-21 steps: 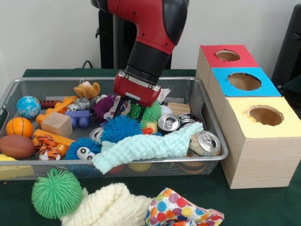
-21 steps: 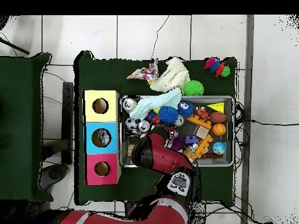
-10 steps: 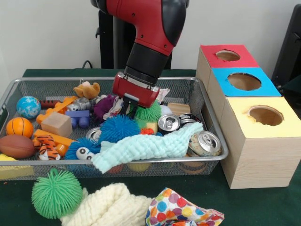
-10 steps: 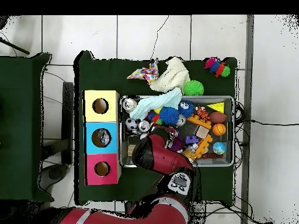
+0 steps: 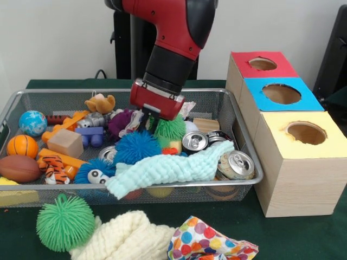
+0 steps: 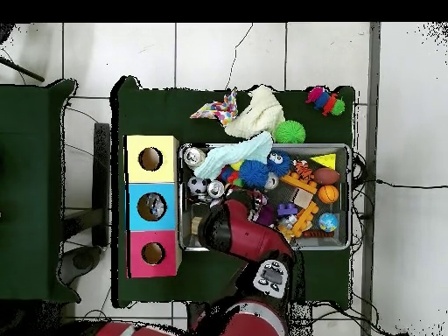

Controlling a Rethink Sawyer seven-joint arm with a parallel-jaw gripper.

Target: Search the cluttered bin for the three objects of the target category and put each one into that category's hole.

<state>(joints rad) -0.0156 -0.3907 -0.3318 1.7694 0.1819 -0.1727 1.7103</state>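
1. At the left of the wire bin (image 5: pixel 11 105) the balls sit loose: a globe ball (image 5: pixel 32 123), a small basketball (image 5: pixel 22 146), a brown football (image 5: pixel 18 168). I leave them alone; they are well apart from my reach.
2. Mid-bin, my gripper (image 5: pixel 154 122) is down in the clutter with its fingers closed on the blue spiky ball, which sits in the bin near a green spiky ball. I hold it from the top so it can come up free of the pale blue cloth (image 5: pixel 173 167) draped over the cans.
3. To the right stand the three boxes; I judge the spiky ball goes into one hole, but which of the red box (image 5: pixel 262 64), blue box (image 5: pixel 280 94) or yellow box (image 5: pixel 306 133) I cannot tell.
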